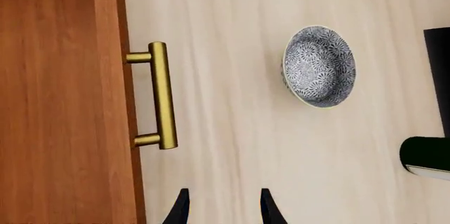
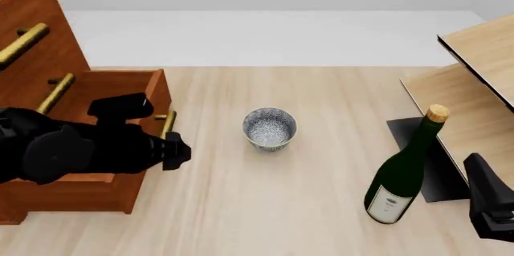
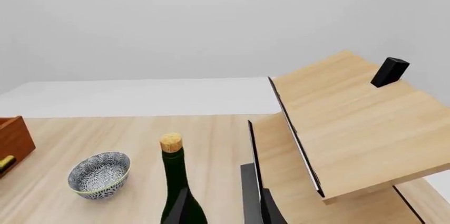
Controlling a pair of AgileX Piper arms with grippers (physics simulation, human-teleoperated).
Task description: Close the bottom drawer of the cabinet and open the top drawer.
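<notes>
The bottom drawer point(image 2: 112, 147) stands pulled out of the cabinet point(image 2: 36, 45), reddish-brown, with its brass handle point(image 1: 162, 95) facing the bowl point(image 2: 270, 128). My left gripper point(image 1: 223, 208) hovers open just beside that handle, not touching. My right gripper's point(image 3: 221, 208) state I cannot tell.

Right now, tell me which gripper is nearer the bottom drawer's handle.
Left. The left gripper hangs just in front of the bottom drawer's handle, not touching it. The right gripper sits far across the table, beyond the wine bottle.
</notes>
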